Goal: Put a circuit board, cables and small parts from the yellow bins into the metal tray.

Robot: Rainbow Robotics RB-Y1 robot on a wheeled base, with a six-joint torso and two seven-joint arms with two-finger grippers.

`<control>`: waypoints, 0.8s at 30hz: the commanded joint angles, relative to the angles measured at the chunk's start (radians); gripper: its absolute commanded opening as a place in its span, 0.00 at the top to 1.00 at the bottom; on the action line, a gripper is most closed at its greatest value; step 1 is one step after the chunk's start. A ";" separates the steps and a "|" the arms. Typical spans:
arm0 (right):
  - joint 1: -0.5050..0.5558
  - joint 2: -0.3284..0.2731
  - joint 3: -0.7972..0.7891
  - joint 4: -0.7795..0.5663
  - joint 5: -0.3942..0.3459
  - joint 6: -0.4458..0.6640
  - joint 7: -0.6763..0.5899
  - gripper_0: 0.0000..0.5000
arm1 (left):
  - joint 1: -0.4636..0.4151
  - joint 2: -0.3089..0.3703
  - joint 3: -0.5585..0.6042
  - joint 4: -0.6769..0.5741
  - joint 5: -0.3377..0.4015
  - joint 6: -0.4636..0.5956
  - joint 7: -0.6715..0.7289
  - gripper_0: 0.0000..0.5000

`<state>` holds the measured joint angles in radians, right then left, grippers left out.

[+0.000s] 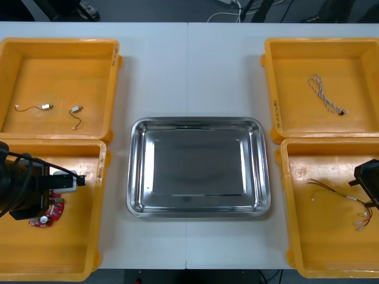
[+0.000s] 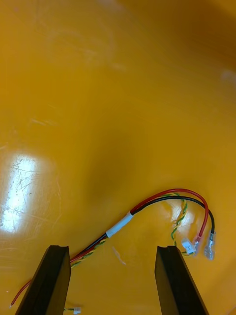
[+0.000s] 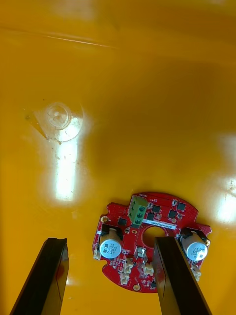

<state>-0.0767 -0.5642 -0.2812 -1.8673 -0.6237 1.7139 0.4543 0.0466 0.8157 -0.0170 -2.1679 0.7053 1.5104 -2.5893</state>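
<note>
A round red circuit board [image 3: 147, 241] lies on the floor of the near left yellow bin [image 1: 53, 248]. My left gripper [image 3: 110, 280] hovers open over it, with one finger [image 3: 174, 275] above the board's middle and the other beside it. In the front view the board [image 1: 47, 214] peeks out from under the left arm [image 1: 26, 186]. My right gripper [image 2: 113, 283] is open above a red, black and yellow cable [image 2: 147, 202] in the near right bin [image 1: 331, 248]; the cable's taped part runs between the fingers. The metal tray [image 1: 198, 121] sits bare at the middle.
The far left bin [image 1: 59, 47] holds two small metal parts [image 1: 46, 107] with short leads. A twisted blue and white cable [image 1: 325, 94] lies in the far right bin [image 1: 320, 47]. The right arm [image 1: 370, 180] shows at the table's right edge.
</note>
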 commanded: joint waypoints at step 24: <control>-0.035 0.010 -0.009 0.085 0.025 -0.074 -0.306 0.00 | 0.032 0.056 -0.095 0.102 -0.030 -0.130 -0.009 0.00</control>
<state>-0.0902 -0.5627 -0.2812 -1.7806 -0.6116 1.6504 0.1613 0.0522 0.8276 -0.1017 -2.0635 0.6819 1.3947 -2.5893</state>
